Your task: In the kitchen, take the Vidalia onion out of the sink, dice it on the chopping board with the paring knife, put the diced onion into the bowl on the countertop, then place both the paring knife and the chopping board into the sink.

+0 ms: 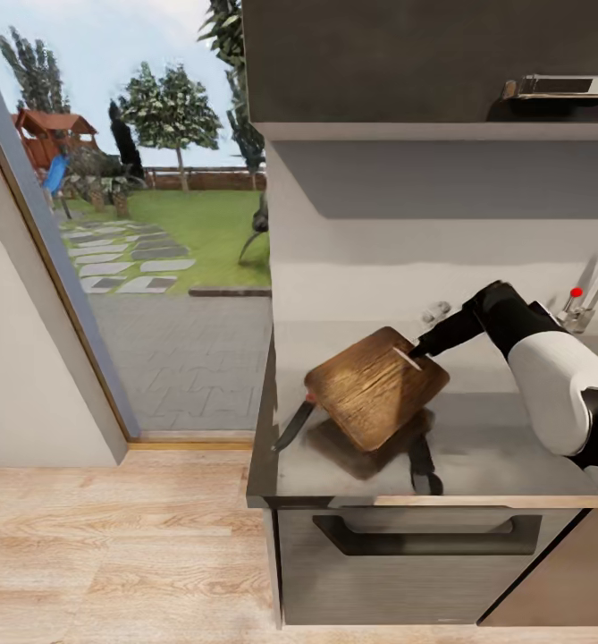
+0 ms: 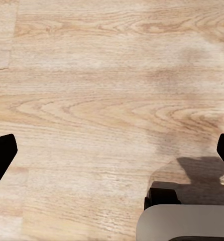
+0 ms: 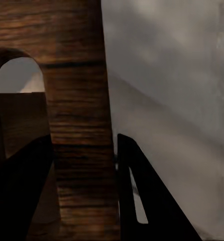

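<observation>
Two pincers | right (image 3: 84, 165) grips chopping board (image 1: 376, 386) | left (image 2: 112, 150) wide over floor (image 2: 102, 85)

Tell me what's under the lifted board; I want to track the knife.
Under the tilted board, held by the right gripper, lies the countertop with the board's shadow. The knife pokes out at its left corner: blade visible, handle mostly covered.

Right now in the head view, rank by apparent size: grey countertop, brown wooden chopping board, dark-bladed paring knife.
1. Light-grey countertop, largest.
2. Brown wooden chopping board, lifted and tilted by the right gripper.
3. Red-handled, dark-bladed paring knife, smallest, partly hidden behind the board.
</observation>
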Motion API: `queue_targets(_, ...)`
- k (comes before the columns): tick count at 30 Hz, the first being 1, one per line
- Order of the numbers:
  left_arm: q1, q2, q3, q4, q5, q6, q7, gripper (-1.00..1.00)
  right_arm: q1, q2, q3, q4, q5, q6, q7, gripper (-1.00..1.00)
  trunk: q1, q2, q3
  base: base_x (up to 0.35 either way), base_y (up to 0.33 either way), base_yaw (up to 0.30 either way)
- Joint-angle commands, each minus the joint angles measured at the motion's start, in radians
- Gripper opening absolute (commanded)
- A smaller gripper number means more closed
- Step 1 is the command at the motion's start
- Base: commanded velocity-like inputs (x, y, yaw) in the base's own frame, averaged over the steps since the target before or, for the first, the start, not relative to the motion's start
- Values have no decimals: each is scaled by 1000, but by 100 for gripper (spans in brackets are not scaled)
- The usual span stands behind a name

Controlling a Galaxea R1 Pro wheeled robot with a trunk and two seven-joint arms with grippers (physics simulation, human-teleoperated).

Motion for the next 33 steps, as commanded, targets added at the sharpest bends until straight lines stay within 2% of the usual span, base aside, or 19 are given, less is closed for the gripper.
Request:
queue_targets(1, 0, 0, 2, -1, 0, -1, 1, 100, 0, 0, -6, -3, -9, 23, -7, -100, 0, 0, -1, 0, 0, 0)
queue_targets(5, 0, 0, 1, -2, -2, -1, 1, 100, 0, -16, -17, -20, -9, 53, -72, -100, 0, 0, -1, 0, 0, 0)
queue_targets(8, 0, 0, 1, -2, -2, -1, 1, 100, 0, -33, -46, -25, -9, 84, -107, -100, 0, 0, -1, 0, 0, 0)
queue_targets(10, 0, 0, 1, -2, -2, -2, 1, 100, 0, -39, -85, -27, -8, 101, -165, -100, 0, 0, -1, -8, 0, 0)
queue_targets(12, 0, 0, 1, -2, -2, -3, 1, 100, 0, -41, -126, -28, -8, 109, -265, -100, 0, 0, -1, -69, -30, 0)
queue_targets(15, 0, 0, 1, -2, -2, -3, 1, 100, 0, -42, -169, -27, -8, 112, -375, -100, 0, 0, -1, -144, -117, 0)
queue_targets(18, 0, 0, 1, -2, -2, -3, 1, 100, 0, -42, -239, -24, -9, 114, -491, -100, 0, 0, -1, -215, -194, 0)
queue_targets(19, 0, 0, 1, -2, -2, -3, 1, 100, 0, -43, -293, -21, -8, 115, -527, -100, 0, 0, -1, -242, -224, 0)
queue_targets(20, 0, 0, 0, -2, -2, -3, 1, 100, 0, -43, -310, -20, -8, 115, -534, -100, 0, 0, -1, -244, -227, 0)
queue_targets(24, 0, -1, 0, -2, -2, -3, 1, 100, 0, -49, -339, -15, -8, 115, -560, -100, 0, 0, -1, -246, -229, 0)
queue_targets(29, 0, -1, 0, -2, -2, -3, 1, 100, 0, -72, -346, 21, -10, 112, -589, -100, 0, 0, -1, -248, -231, 0)
queue_targets(33, 0, -5, 0, -2, -3, -3, 1, 100, 0, -79, -347, 36, -10, 111, -592, -100, 0, 0, -1, -248, -231, 0)
